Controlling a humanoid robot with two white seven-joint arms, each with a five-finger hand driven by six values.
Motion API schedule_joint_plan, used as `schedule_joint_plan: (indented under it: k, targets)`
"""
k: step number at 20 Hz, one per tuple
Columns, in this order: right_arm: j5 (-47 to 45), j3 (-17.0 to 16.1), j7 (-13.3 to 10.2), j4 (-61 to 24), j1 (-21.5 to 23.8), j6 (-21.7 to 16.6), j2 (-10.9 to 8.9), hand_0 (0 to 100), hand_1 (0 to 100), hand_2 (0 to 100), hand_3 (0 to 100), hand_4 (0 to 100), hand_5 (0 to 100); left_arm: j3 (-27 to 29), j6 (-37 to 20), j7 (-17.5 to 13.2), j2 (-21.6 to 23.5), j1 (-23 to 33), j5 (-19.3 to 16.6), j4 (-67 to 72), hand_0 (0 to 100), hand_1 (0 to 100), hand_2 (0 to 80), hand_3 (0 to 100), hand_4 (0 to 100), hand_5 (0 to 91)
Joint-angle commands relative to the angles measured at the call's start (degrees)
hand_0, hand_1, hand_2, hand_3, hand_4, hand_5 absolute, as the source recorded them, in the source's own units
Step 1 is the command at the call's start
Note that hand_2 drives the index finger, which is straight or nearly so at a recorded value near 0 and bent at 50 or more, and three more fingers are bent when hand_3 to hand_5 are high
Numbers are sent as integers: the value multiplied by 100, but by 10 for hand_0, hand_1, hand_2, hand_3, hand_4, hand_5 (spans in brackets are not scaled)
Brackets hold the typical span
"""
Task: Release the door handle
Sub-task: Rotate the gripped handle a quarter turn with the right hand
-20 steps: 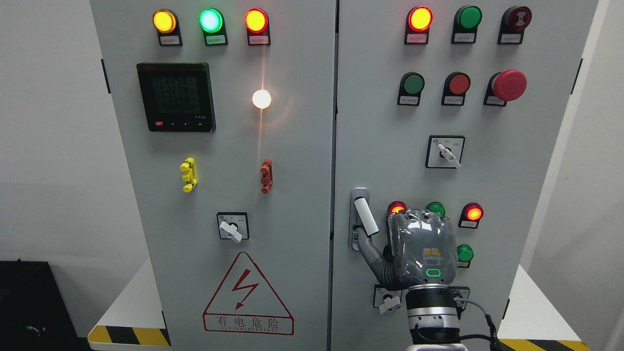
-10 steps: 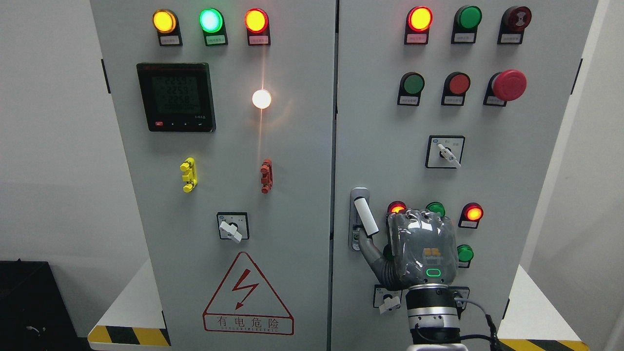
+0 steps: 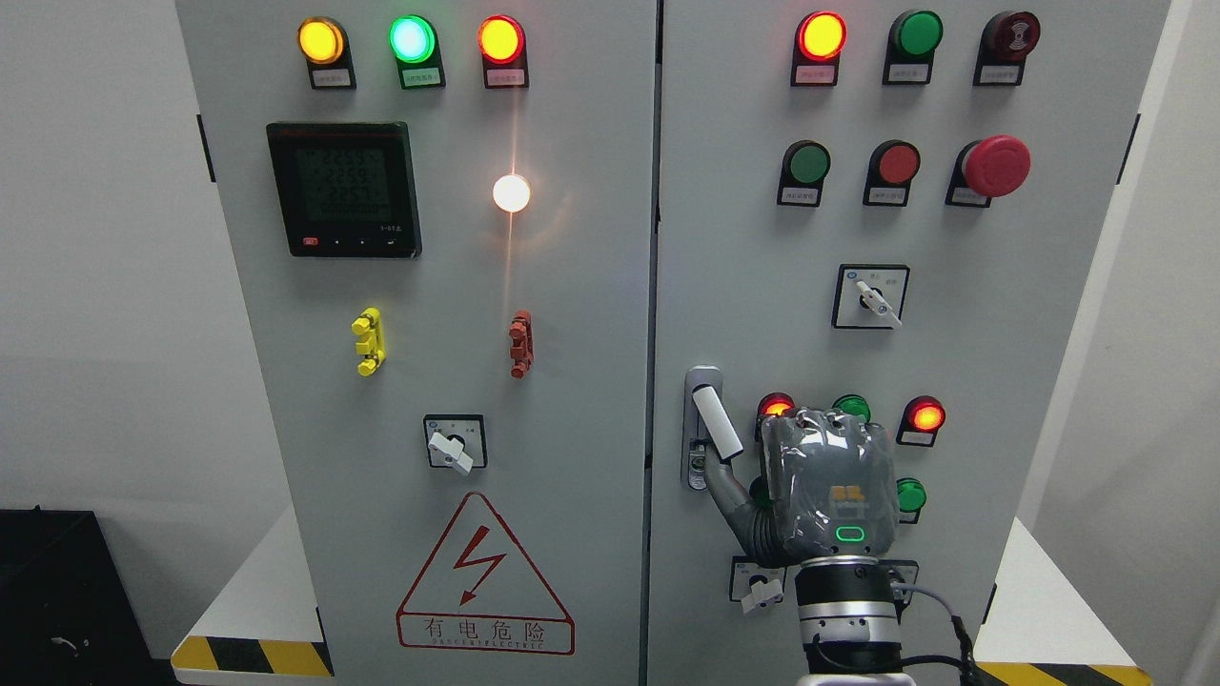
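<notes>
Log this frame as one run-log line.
right hand: beside door handle, thumb near its base, grip unclear | handle: tilted | left hand: unseen

We read 有电危险 on the red warning triangle (image 3: 485, 579) low on the left door (image 3: 572, 457), under a lightning bolt. The meter (image 3: 344, 189) shows three rows of digits, too blurred to read. Button labels unreadable.

Industrial electrical test room.
A grey control cabinet (image 3: 572, 381) with indicator lamps (image 3: 413, 39), a meter (image 3: 344, 189), a shock-warning sign (image 3: 484, 576).
</notes>
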Motion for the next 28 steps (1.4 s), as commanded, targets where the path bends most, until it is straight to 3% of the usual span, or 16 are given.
schedule_joint_plan:
  k: [1,28]
  targets:
    - [-7,-2,-4,-11,6,-2,0,499,362,946,1000,1000,987,0,-5,1,0,97,3,0,120,556,0,0,0,0]
    - [2,-11,-21,-46,-29,130,9,528,351,948,1000,1000,1000,0,-5,1,0,97,3,9,120,556,0,0,0,0]
